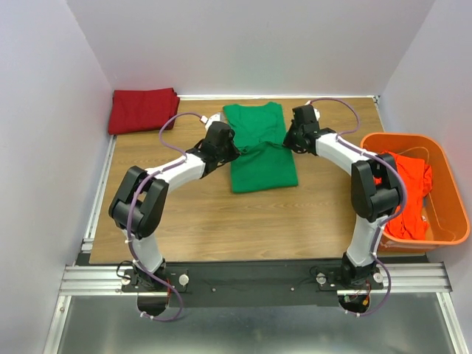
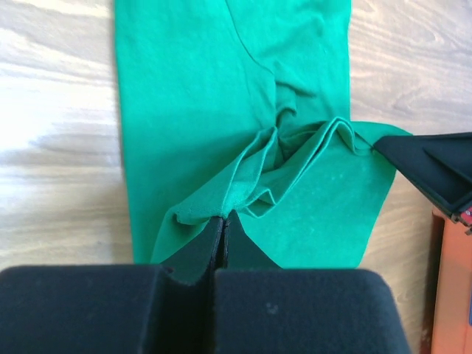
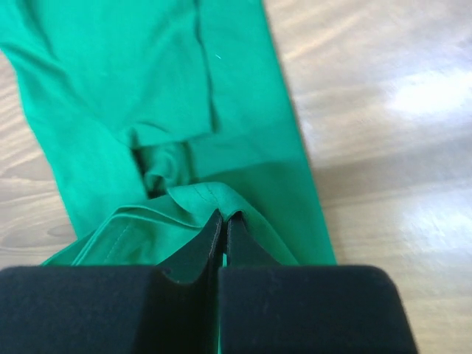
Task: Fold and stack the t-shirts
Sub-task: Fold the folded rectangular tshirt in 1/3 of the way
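A bright green t-shirt lies long and narrow on the middle of the table. My left gripper is shut on its left edge, and my right gripper is shut on its right edge. Both pinch the cloth about halfway along its length and lift it into a fold. The left wrist view shows the green cloth bunched at the closed gripper. The right wrist view shows a hemmed fold in the closed gripper. A dark red t-shirt lies folded at the back left. An orange-red t-shirt lies crumpled in the basket.
A rigid orange plastic basket stands at the table's right edge. White walls enclose the back and both sides. A metal rail with both arm bases runs along the near edge.
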Tool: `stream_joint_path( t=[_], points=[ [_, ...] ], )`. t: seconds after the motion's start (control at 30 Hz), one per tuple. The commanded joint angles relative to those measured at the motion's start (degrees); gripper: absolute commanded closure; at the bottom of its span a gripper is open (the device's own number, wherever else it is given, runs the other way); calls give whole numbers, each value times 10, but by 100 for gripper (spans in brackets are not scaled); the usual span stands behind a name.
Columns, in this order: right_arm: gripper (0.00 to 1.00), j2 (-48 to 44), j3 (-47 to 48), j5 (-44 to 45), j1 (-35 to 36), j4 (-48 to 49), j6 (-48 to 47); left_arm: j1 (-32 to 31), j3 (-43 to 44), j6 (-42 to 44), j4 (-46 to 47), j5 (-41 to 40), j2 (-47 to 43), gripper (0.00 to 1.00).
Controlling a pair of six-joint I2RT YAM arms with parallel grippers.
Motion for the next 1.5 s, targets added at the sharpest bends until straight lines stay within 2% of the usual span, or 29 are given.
stream_joint_path(
  t=[0.0,0.37,1.13,1.27,1.37,1.4,1.43,1.47],
  points=[
    [94,29,33,-24,-7,19,-2,15,25,14,-5,-5,15,100],
    [94,81,62,-44,-27,24,11,47,88,53,0,30,79,100],
    [93,93,61,-78,-46,43,17,57,125,70,4,70,136,100],
    [88,94,70,-87,-46,45,14,57,133,74,4,74,146,100],
    [80,96,77,-92,-48,45,10,58,138,77,4,74,144,93],
    [76,96,79,-95,-48,45,9,59,138,81,4,74,143,86],
    [66,95,83,-98,-49,45,5,62,140,84,4,74,137,81],
    [61,95,85,-101,-48,45,2,63,140,86,4,74,132,70]
  ],
)
